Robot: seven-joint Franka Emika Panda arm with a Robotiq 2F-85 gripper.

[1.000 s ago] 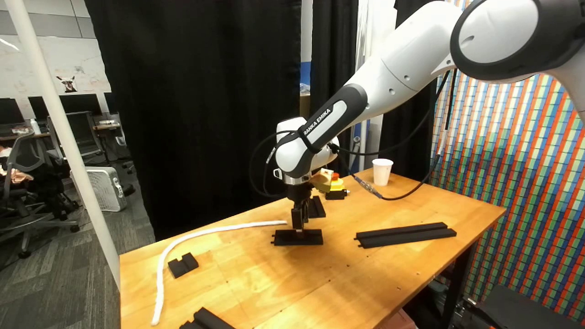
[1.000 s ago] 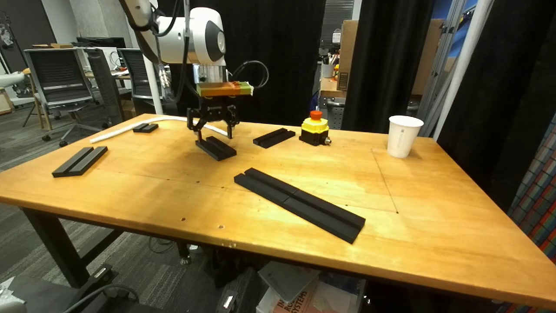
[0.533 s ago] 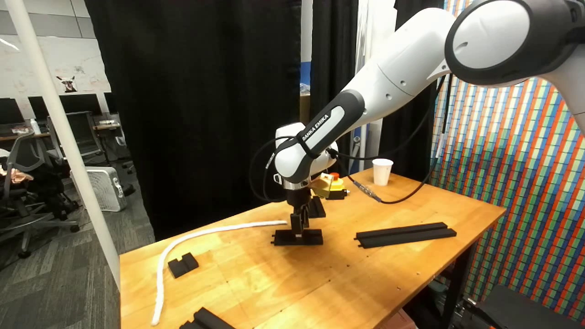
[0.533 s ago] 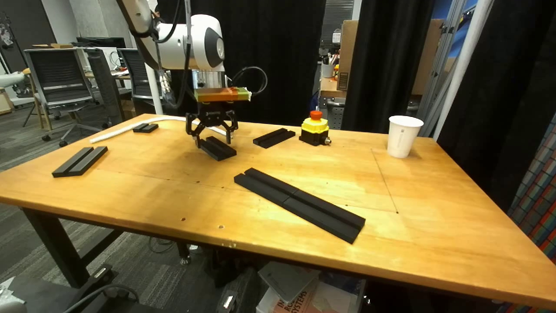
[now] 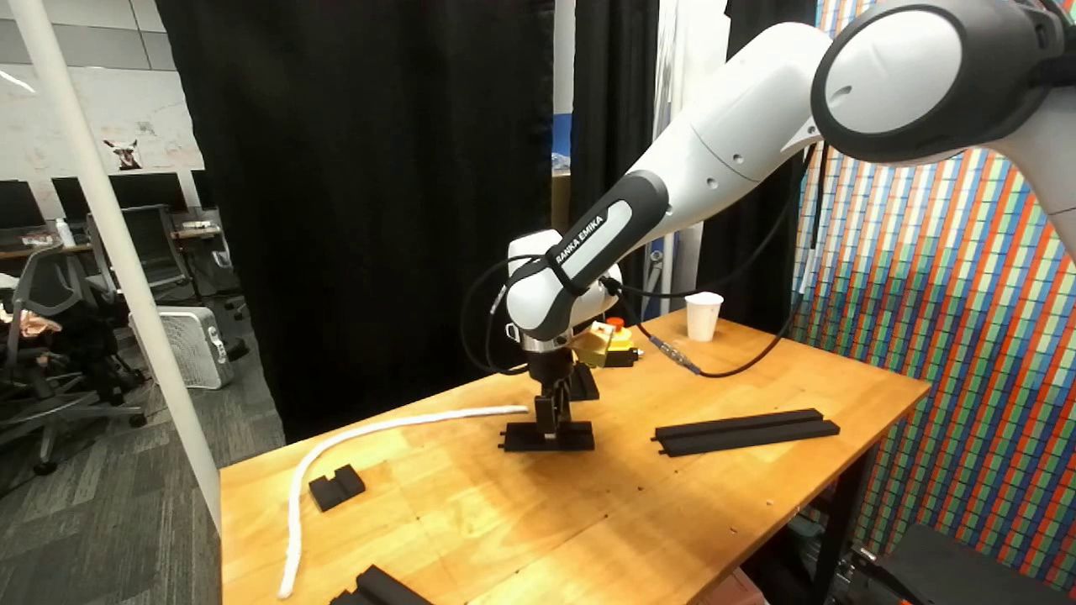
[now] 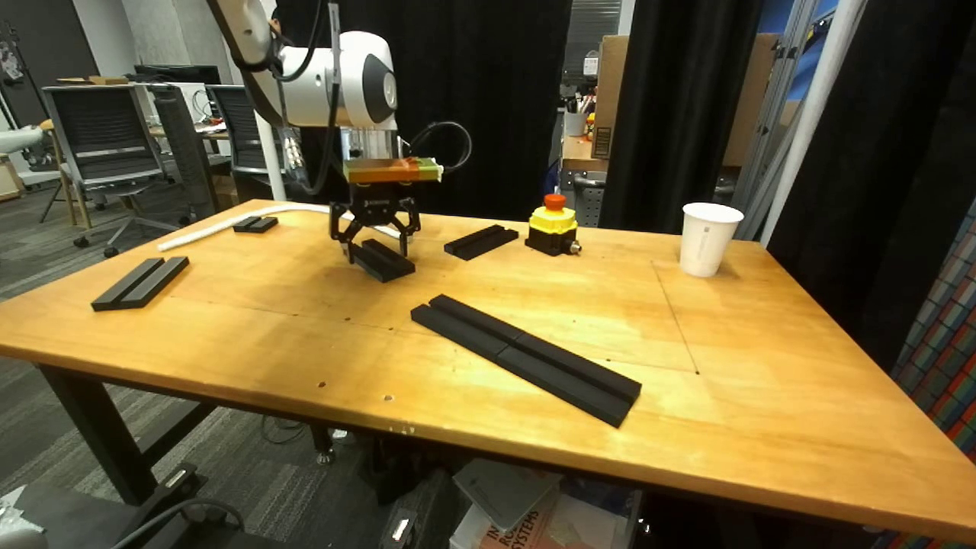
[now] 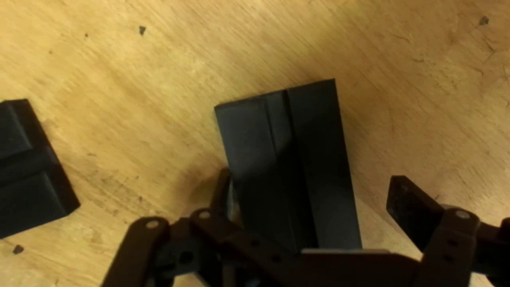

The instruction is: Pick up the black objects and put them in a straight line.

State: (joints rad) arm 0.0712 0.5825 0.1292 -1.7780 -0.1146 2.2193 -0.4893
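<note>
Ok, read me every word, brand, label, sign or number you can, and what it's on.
"RANKA EMIKA": robot arm, start covered.
"SYSTEMS": book or sheet under the table, other words cut off.
Too small or blurred: marks on the gripper, paper cup, cardboard box and back wall.

In an exterior view, a white paper cup [image 6: 707,242] is standing upright at the far right of the wooden table [image 6: 762,412], and a red-topped yellow emergency stop [image 6: 552,221] is sitting well to its left. In both exterior views, a white cord [image 5: 295,508] is curving across the table's left, and black curtains [image 5: 361,210] are hanging beyond.
</note>
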